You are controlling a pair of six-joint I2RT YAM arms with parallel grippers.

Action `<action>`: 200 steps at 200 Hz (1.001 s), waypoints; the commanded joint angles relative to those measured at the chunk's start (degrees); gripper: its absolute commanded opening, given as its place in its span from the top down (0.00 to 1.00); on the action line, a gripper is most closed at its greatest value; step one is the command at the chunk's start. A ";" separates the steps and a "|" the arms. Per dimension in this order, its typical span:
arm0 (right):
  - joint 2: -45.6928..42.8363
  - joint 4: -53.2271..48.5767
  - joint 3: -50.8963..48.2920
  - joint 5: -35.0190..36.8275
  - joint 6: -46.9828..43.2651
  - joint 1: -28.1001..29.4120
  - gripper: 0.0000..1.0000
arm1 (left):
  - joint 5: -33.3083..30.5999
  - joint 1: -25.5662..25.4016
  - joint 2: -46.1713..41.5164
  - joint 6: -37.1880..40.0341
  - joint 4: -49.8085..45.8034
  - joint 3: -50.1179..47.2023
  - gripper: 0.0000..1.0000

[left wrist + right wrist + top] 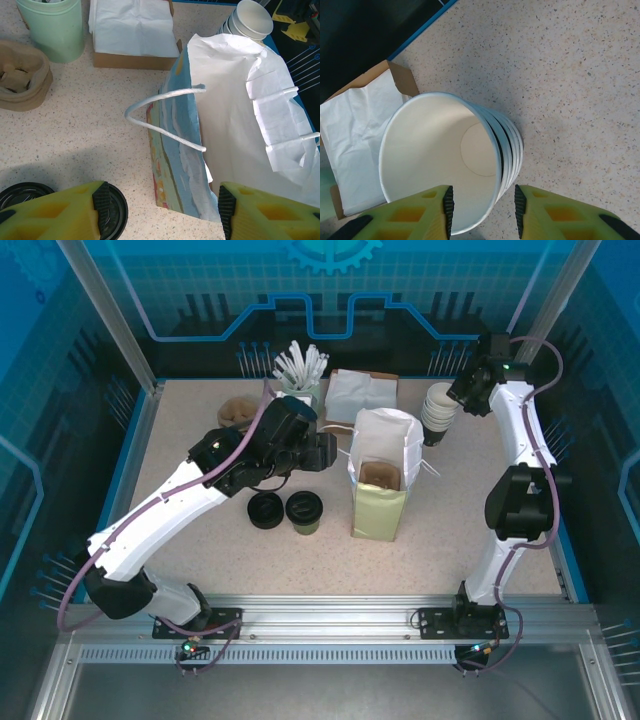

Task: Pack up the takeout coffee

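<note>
Speckled worktop (420, 560), centre: an upright paper bag (385, 440), white and creased, with a blue-green printed side and twisted cord handles, mouth open. The left gripper (162, 202) is spread wide at the bag's left side. Near the far right corner, the right gripper (482, 202) stands parted astride the wall of the top cup in a nested stack of white paper cups (440, 150). Left of the bag, a black-lidded cup (305, 512) sits beside a round black lid (265, 509).
</note>
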 commanded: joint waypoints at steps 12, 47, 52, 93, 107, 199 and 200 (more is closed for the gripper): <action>-3.22 -1.78 0.26 -1.13 -1.11 -0.95 0.59 | -1.61 2.18 -1.25 -0.08 -0.15 -3.26 0.39; -7.62 -2.81 -1.23 -3.06 -2.20 -0.52 0.56 | -0.08 4.82 -3.11 -1.67 0.42 -7.46 0.39; -8.28 -2.91 -1.50 -3.37 -2.35 -0.47 0.56 | -0.13 5.09 -3.37 -1.95 0.41 -8.24 0.38; -13.99 -2.77 -4.44 -6.46 -3.30 0.48 0.56 | 2.35 6.23 -6.94 -0.24 6.10 -19.91 0.35; -15.40 -2.59 -5.08 -7.69 -3.57 0.89 0.56 | 4.29 6.25 -8.39 1.28 9.65 -25.18 0.34; -19.96 -3.21 -5.92 -12.96 -6.68 1.92 0.54 | -2.34 -1.09 -2.25 3.86 11.30 -33.18 0.03; -19.97 -3.20 -5.92 -13.00 -6.72 1.93 0.54 | -2.43 -1.13 -2.18 3.87 11.30 -33.17 0.03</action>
